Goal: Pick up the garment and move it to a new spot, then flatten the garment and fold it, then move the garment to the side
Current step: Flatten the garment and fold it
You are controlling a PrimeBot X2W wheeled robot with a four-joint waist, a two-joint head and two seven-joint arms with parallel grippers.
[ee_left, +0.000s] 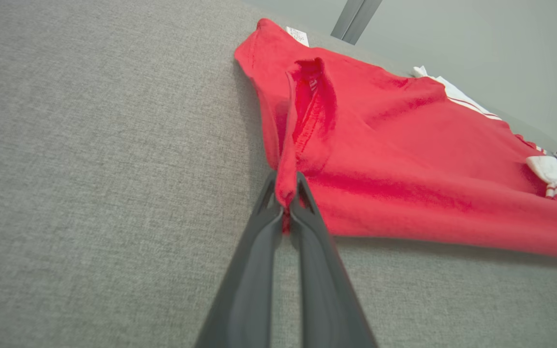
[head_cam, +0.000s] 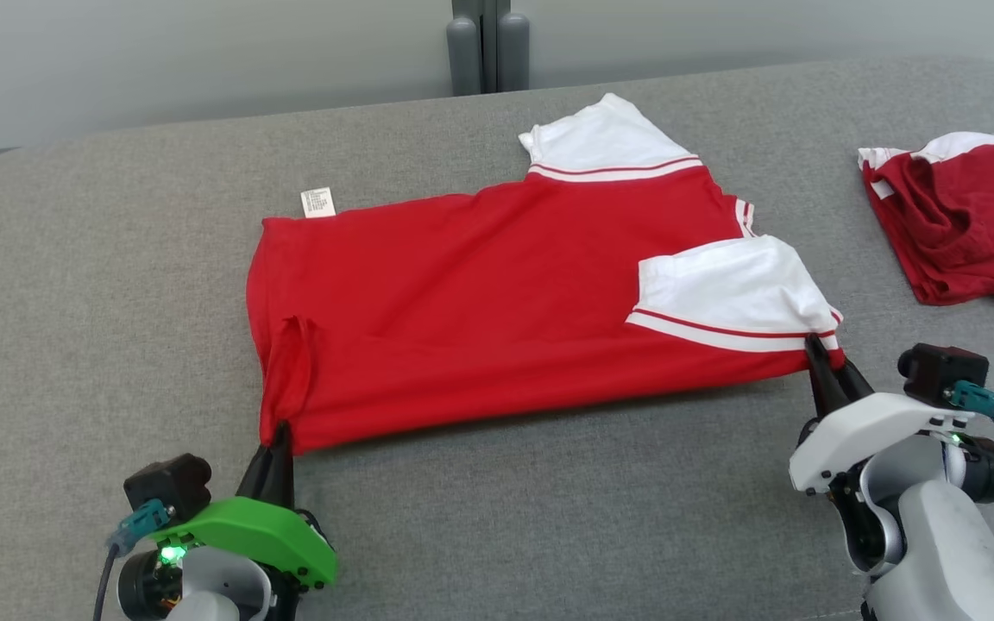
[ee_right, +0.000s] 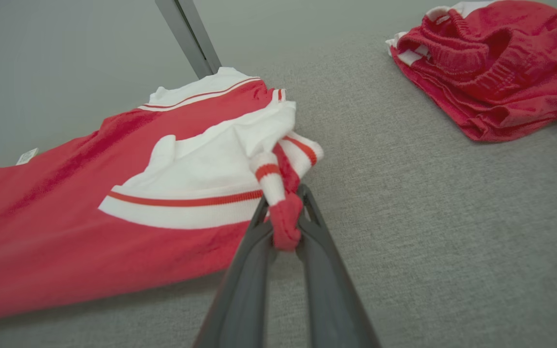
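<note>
The left hand (ee_left: 285, 186) is pressed together on the near hem corner of the red T-shirt (head_cam: 480, 293), a bunch of cloth pinched between its tips. The right hand (ee_right: 285, 205) pinches the near corner at the other end, just under the white sleeve (head_cam: 734, 289) with its red stripe. The shirt lies nearly flat and spreads away from both hands toward the far side; its long axis runs across, hem at the robot's left and sleeves at its right, so the near edge stretches between the two grips (each arm nearest its own corner). A fold would likely carry that edge away from the robot. A care label (head_cam: 317, 203) pokes out at the far hem. Red shorts (head_cam: 963, 224) lie crumpled well apart, on the right of the grey fabric-covered bench (head_cam: 117, 302), before a pale wall (head_cam: 160, 60)
</note>
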